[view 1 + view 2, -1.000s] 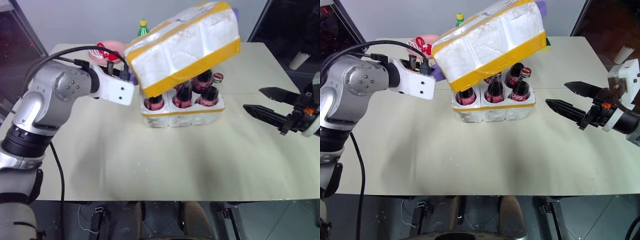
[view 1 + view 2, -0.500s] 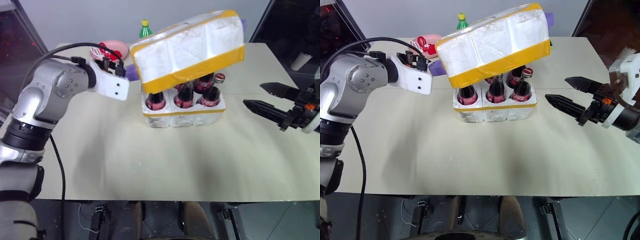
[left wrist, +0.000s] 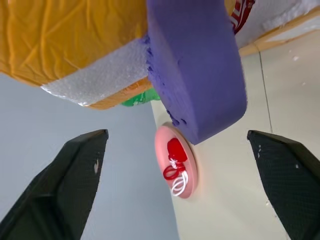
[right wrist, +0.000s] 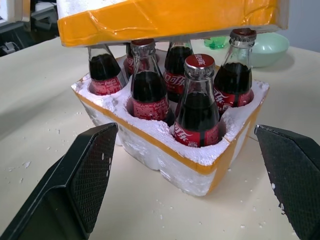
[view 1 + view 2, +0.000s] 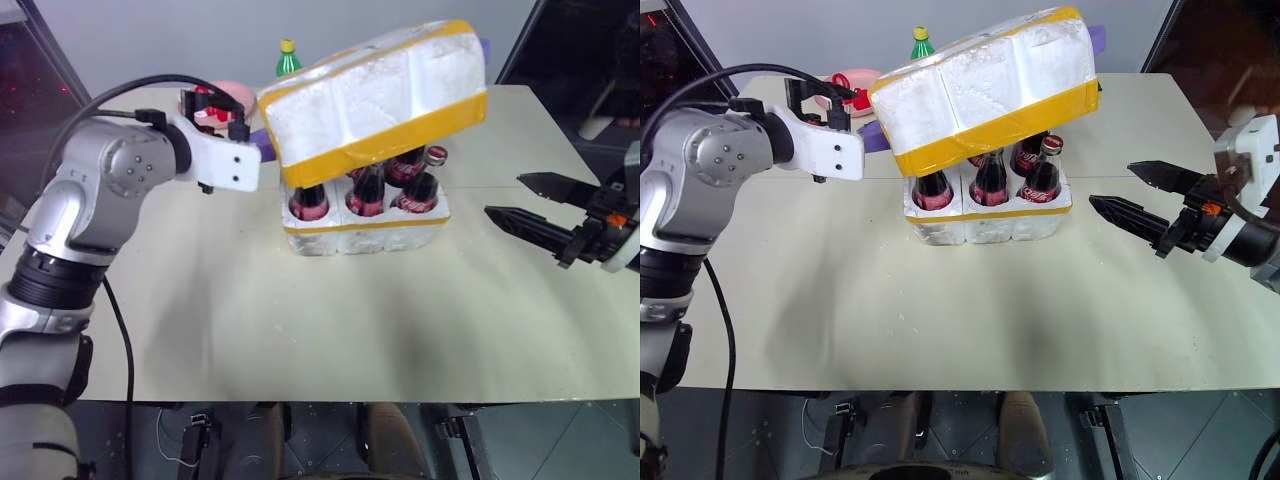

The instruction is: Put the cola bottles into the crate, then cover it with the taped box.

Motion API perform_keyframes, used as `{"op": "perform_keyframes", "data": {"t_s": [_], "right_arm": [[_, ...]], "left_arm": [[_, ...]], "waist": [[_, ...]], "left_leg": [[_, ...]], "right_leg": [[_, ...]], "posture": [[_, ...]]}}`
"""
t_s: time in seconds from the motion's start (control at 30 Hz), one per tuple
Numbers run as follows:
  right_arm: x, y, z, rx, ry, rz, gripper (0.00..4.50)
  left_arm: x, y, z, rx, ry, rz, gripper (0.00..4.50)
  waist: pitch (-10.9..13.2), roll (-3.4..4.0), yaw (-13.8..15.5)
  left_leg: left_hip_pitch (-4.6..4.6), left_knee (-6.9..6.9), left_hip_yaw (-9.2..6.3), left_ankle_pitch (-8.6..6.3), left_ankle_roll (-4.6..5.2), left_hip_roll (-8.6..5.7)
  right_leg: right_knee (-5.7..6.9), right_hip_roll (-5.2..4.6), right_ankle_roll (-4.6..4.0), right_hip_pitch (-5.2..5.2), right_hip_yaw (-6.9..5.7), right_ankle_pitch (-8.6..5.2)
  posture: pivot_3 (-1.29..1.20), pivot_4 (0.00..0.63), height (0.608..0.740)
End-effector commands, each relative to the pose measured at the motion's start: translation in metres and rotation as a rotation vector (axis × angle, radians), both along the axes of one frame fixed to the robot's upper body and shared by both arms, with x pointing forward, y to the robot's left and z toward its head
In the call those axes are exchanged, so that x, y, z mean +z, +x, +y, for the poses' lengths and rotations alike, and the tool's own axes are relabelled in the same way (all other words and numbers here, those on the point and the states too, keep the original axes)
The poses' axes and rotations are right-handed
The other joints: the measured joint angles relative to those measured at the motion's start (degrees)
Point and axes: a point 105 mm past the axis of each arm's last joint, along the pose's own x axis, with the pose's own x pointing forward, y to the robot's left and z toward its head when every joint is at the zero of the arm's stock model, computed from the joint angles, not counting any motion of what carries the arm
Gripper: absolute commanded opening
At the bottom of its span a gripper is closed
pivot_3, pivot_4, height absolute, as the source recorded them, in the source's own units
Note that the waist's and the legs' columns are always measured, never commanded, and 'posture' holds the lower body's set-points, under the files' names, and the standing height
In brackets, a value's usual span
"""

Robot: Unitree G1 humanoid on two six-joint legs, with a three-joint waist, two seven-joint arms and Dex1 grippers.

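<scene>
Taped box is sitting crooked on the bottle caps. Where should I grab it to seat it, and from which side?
Judging by its tilt, take the taped box at its raised end, the one toward the open right end effector, coming in from that side. Its other end is already low over the crate, so pressing the high end down over the cola bottles should level it.

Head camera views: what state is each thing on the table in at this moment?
Taped box: tilted, resting on the bottle tops, not seated on the crate.
Cola bottles: upright in the crate's wells, capped.
Crate: on the table, only partly covered.
Left gripper: fingers open, holding nothing.
Right gripper: fingers open, apart from the crate.
</scene>
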Motion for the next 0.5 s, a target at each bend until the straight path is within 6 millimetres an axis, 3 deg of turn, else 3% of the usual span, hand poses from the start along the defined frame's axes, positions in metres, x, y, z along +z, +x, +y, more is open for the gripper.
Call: {"op": "perform_keyframes", "data": {"t_s": [0.03,0.23,0.5], "right_arm": [[0.016,-0.003,-0.002,-0.001,-0.003,-0.062,4.5],[0.015,-0.004,-0.007,-0.021,-0.003,-0.058,4.5],[0.01,-0.007,-0.008,-0.028,0.005,-0.05,4.5]], "left_arm": [[0.002,-0.004,-0.006,-0.017,-0.004,-0.008,4.4],[0.012,-0.01,-0.007,-0.013,-0.017,-0.015,4.4],[0.023,-0.015,0.013,0.053,-0.041,-0.027,4.4]], "waist": [[0.0,0.0,0.0],[0.0,0.0,0.0],[0.0,0.0,-0.1]], "left_leg": [[0.0,0.0,0.0,0.0,0.0,0.0],[0.0,0.0,0.0,0.0,0.0,0.0],[0.03,-0.02,0.0,0.0,0.0,0.0]], "right_leg": [[0.0,0.0,0.0,0.0,0.0,0.0],[0.0,0.0,0.0,0.0,0.0,0.0],[0.0,0.0,0.0,0.0,0.0,0.0]], "posture": [[0.0,0.15,0.739],[0.0,0.15,0.739],[0.0,0.15,0.739]]}}
